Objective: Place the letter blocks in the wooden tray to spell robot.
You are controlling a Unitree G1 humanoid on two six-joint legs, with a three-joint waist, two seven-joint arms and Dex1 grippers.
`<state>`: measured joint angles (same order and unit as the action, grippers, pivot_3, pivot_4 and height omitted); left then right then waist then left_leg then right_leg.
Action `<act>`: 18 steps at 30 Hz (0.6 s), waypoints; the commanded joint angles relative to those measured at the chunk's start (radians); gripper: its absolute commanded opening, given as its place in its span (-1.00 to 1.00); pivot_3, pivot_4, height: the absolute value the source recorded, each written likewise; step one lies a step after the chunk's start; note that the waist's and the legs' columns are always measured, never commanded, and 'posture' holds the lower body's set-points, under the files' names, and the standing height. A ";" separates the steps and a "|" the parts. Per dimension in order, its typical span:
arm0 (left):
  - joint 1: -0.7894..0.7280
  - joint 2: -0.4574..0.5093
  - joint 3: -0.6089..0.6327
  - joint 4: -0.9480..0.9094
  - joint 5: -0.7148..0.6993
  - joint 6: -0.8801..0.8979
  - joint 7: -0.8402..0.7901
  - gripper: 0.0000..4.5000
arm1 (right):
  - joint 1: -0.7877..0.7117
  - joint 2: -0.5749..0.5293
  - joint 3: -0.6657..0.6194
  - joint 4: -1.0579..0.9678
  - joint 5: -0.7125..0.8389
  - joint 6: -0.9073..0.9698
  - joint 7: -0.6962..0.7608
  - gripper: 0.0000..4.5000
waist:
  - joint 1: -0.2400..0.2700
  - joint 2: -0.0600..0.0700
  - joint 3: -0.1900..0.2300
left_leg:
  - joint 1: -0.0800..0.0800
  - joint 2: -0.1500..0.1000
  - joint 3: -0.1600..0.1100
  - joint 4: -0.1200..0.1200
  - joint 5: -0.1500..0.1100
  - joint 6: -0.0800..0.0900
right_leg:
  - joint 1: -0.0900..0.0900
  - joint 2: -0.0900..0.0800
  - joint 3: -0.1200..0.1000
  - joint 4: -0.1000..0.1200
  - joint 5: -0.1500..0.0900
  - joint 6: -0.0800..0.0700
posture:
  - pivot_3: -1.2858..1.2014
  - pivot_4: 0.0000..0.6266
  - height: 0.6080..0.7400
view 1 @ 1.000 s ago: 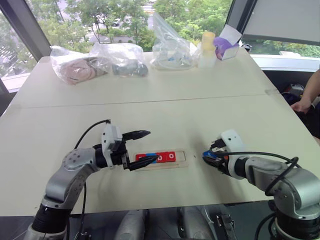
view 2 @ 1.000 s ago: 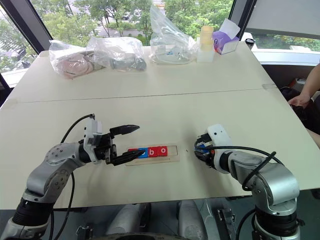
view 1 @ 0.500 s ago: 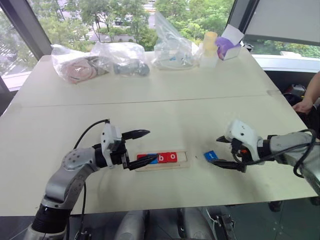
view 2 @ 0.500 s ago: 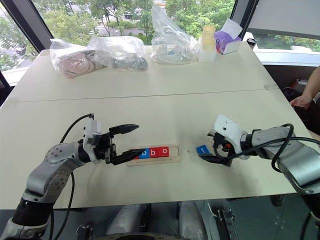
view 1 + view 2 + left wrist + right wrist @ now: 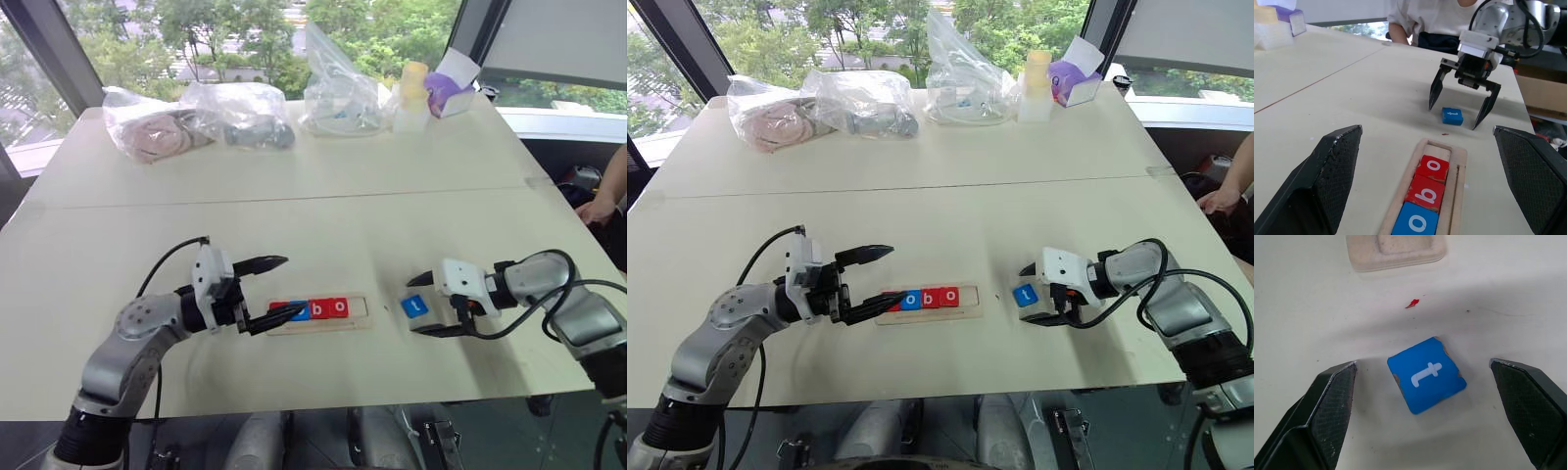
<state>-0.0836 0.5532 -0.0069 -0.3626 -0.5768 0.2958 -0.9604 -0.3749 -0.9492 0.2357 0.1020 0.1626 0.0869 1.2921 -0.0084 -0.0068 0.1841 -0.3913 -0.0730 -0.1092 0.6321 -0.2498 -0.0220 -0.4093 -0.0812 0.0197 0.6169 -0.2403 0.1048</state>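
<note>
Head view: our right gripper (image 5: pixel 423 305) spreads wide around the flat blue t block (image 5: pixel 414 306), at three o'clock from the pale wooden tray (image 5: pixel 359 306). Left wrist view: our left gripper (image 5: pixel 1427 183) gapes over glossy square tiles.

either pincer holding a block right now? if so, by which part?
Nothing held. Right pincer is open, straddling the blue t block lying flat on the table. Left pincer is open at the wooden tray end.

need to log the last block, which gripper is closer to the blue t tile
Right. The right gripper stands open astride the blue t tile without touching it; the left gripper is open at the wooden tray's far end.
</note>
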 commanded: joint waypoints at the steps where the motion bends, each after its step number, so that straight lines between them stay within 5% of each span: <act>1: -0.005 0.010 0.024 -0.033 -0.010 -0.007 0.000 1.00 | -0.029 0.027 0.002 0.058 -0.025 -0.030 0.020 0.99 | -0.001 0.000 0.000 | 0.000 0.000 0.000 0.000 0.000 0.000 | 0.000 0.000 0.000 0.000 0.000 0.000 | 0.03 -0.52 1.00; 5: -0.009 0.015 0.027 -0.030 -0.012 -0.006 0.001 1.00 | -0.044 0.055 -0.001 0.090 -0.031 -0.040 0.031 0.63 | -0.003 0.000 0.000 | 0.001 0.000 0.000 0.000 0.000 0.000 | 0.000 0.000 0.000 0.000 0.000 -0.001 | 0.03 -0.52 1.00; 10: -0.005 0.016 0.028 -0.032 -0.010 -0.008 0.007 1.00 | -0.053 0.071 -0.015 0.086 -0.026 -0.004 0.031 -0.39 | -0.003 0.000 0.000 | 0.001 0.000 0.000 0.000 0.000 0.000 | 0.000 0.000 0.001 0.001 0.000 -0.001 | 0.03 -0.52 1.00; 18: -0.010 0.014 0.027 -0.025 -0.010 -0.009 0.011 1.00 | -0.065 0.122 -0.042 -0.064 0.015 0.186 -0.037 -0.42 | -0.004 0.000 0.000 | 0.001 0.001 0.000 0.000 0.000 -0.001 | 0.000 0.000 0.001 0.002 0.001 -0.001 | 0.03 -0.52 1.00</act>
<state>-0.0853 0.5634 -0.0045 -0.3631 -0.5783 0.2965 -0.9520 -0.4203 -0.8327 0.2178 0.1024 0.1613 0.2409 1.2740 -0.0126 -0.0066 0.1840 -0.3905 -0.0723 -0.1093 0.6324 -0.2494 -0.0226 -0.4102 -0.0815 0.0210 0.6194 -0.2398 0.1036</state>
